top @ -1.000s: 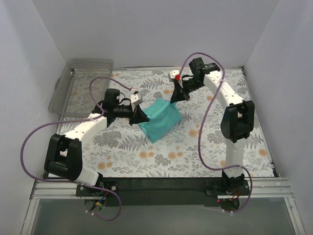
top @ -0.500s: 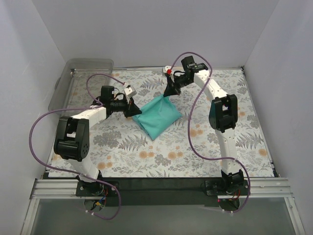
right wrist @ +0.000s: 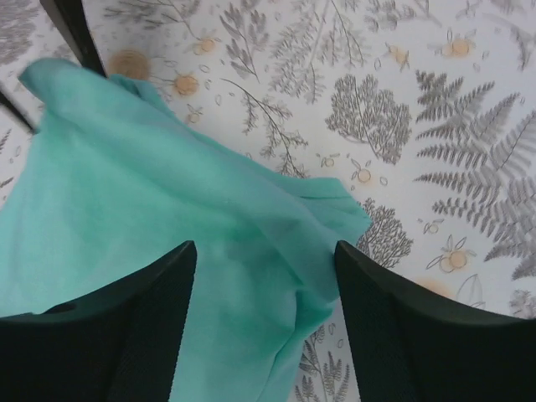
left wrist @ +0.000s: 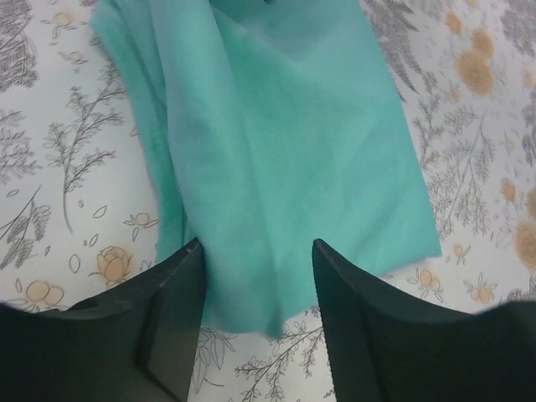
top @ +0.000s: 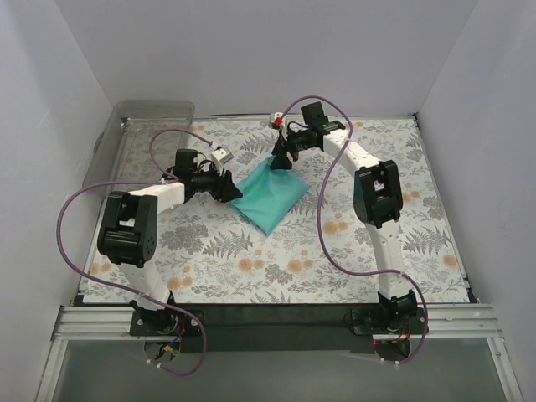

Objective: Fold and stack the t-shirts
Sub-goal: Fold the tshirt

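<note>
While both arms are reaching out low toward the middle, the teal t-shirt (top: pixel 268 194) sits folded on the floral tablecloth (top: pixel 335 251), with one gripper at each of two corners. The left gripper (top: pixel 228 186) is at the shirt's left corner, forearm nearly level and pointing right at it. The right gripper (top: pixel 280 159) is at the shirt's far corner, with that arm bent over at the elbow and the wrist tipped down.

From the left wrist cam, the black fingers (left wrist: pixel 167 318) are spread apart with the shirt's edge lying loose between them, not pinched. Same deal on the right wrist cam: its fingers (right wrist: pixel 394 335) are wide apart over a slightly humped-up corner of cloth, with nothing clamped.

The shirt is a soft matte knit, folded into a rough rectangle set like a diamond, with a few shallow creases and layered edges showing along one side. The tablecloth is white with grey ferns and orange flowers. A clear plastic bin (top: pixel 142 138) is well off to the far left of the shirt, and purple cables (top: pixel 335 209) loop off both arms.

Compared to a second ago, the shirt has gone from a puffy, draped lump to lying much flatter. Both grippers have slid left and a bit farther back along with it, and the right arm is folded over more toward the left.
</note>
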Controlling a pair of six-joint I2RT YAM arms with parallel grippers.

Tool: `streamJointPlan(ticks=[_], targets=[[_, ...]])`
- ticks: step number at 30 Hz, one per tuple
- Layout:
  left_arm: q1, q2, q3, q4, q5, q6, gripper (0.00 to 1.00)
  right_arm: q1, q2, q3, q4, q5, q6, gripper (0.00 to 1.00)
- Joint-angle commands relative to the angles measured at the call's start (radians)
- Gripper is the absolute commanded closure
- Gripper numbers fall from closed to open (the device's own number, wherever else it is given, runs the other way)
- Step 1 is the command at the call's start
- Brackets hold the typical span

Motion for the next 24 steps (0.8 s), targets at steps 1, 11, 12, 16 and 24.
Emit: streamJointPlan(ticks=[1,11,12,16,24], targets=[[0.010,-0.045,0.010,0.100,-0.179,-0.170,0.48,0.016,-0.069,-0.122,0.324,0.196,0.295,0.36],[0.013,-0.268,-0.041,0.188,-0.332,-0.372,0.21,0.010,-0.319,-0.378,0.574,0.417,0.547,0.02],[0.013,-0.276,-0.036,0.168,-0.300,-0.401,0.22,0.003,-0.333,-0.401,0.573,0.374,0.510,0.02],[0.007,-0.280,-0.056,0.132,-0.155,-0.525,0.28,-0.068,-0.367,-0.497,0.570,0.065,0.479,0.03],[-0.090,-0.130,-0.082,0.301,-0.091,-0.740,0.36,-0.087,-0.298,-0.578,0.466,-0.189,0.550,0.69]])
